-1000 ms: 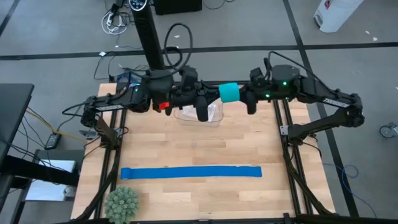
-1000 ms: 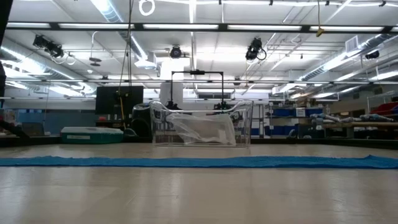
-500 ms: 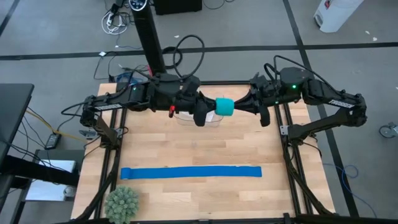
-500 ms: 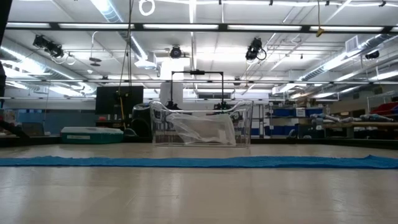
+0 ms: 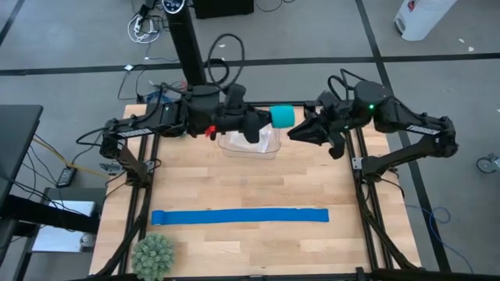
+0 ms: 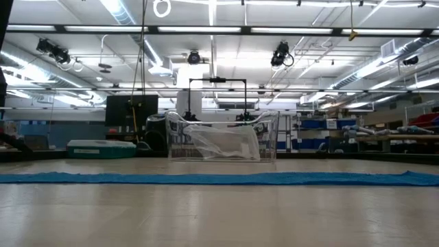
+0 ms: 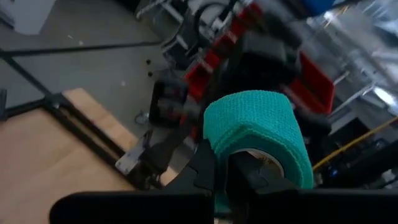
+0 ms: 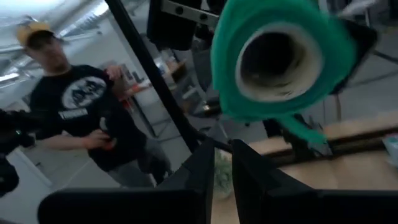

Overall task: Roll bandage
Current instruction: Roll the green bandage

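Observation:
The bandage (image 5: pixel 283 117) is a teal roll with a white hollow core, held high over the table's far part. My left gripper (image 5: pixel 267 122) comes at it level from the left and is shut on it. In the right wrist view the roll (image 8: pixel 280 59) shows end-on, and a short loose tail (image 8: pixel 301 130) hangs from it. My right gripper (image 5: pixel 293 133) points left from the right side. It stands just apart from the roll, with a narrow gap between its fingers and nothing in it. My left gripper holds the roll by its wall at the end nearer to it (image 7: pixel 219 155). One finger (image 7: pixel 252 174) reaches into the hollow core and the other (image 7: pixel 202 165) lies outside. The fingers come level from the table's left. The roll is lifted clear, its axis about level.
A clear plastic container (image 5: pixel 250 143) stands below the roll at the far middle of the table. A royal-blue strip (image 5: pixel 240 215) lies flat across the near half. A green spiky ball (image 5: pixel 152 254) sits at the near left corner. A person (image 8: pixel 81 106) stands off the table's near left corner.
My right gripper, which was at the roll's right end, has come away from it and turned, so its fingers now point left and slightly toward the near edge. My left gripper has rolled its wrist and kept the roll, which swung nearer and then back.

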### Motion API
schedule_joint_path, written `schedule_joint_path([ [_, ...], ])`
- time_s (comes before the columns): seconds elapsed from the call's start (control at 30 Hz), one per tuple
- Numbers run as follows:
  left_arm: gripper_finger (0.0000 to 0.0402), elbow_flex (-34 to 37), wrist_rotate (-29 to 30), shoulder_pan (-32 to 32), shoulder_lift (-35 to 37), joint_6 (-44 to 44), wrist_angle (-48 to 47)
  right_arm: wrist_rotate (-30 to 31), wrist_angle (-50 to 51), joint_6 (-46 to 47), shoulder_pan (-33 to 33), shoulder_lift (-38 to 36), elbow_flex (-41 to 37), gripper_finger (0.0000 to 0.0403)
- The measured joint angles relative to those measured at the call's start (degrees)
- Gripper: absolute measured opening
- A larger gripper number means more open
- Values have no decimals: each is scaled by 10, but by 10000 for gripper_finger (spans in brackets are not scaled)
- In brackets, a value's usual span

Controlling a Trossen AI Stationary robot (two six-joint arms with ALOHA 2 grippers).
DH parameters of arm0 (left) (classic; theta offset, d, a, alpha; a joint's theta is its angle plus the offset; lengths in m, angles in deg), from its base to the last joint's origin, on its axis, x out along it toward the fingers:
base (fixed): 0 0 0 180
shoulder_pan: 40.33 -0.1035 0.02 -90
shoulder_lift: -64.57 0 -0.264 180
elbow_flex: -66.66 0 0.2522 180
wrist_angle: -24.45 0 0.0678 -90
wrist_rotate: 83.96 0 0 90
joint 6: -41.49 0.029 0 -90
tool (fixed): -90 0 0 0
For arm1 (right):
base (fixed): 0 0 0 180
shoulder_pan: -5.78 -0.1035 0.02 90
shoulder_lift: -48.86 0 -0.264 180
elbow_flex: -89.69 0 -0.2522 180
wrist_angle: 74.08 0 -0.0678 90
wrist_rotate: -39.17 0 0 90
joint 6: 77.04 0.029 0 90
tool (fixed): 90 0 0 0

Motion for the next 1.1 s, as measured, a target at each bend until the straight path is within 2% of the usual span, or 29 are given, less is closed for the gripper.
schedule_joint_path([
  [0.33, 21, 0, 15, 0, 0, 1, 31, 69, -92, -8, -23, 33, -1, 50],
  [0.47, 21, 0, 11, 0, 0, 1, 41, 100, -91, -27, -26, 35, 0, 46],
  [0.9, 21, 0, -7, 0, -1, 0, 44, 132, -106, -80, -15, 42, 0, 4],
  [1.1, 21, 0, -8, 0, -1, 0, 45, 127, -122, -96, 1, 42, -1, 4],
])
